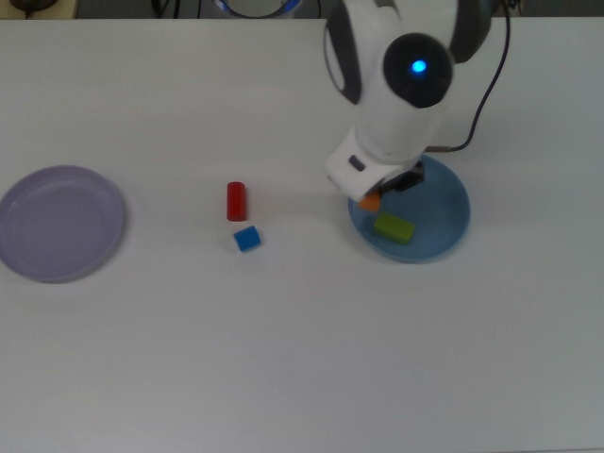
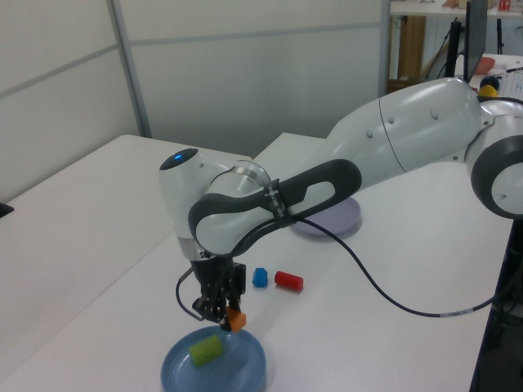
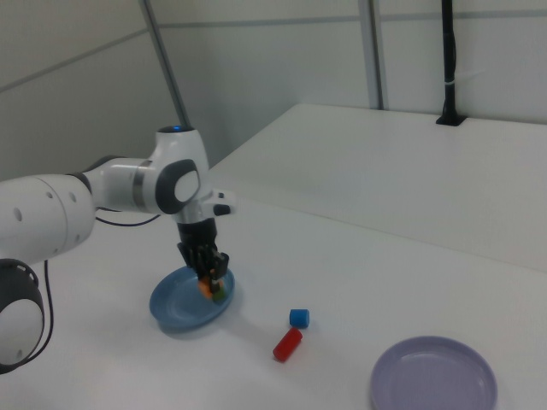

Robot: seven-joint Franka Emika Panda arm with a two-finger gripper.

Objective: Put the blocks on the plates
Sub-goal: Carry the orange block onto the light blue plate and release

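The arm reaches low, wrist bent straight down; the end effector point(image 2: 222, 314) points downward, fingers clamped on something.

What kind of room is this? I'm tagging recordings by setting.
Probably a robotics lab or test cell: a robot arm works on a plain white table with toy blocks and plastic plates, plain partition walls stand behind, and shelving with equipment shows beyond.
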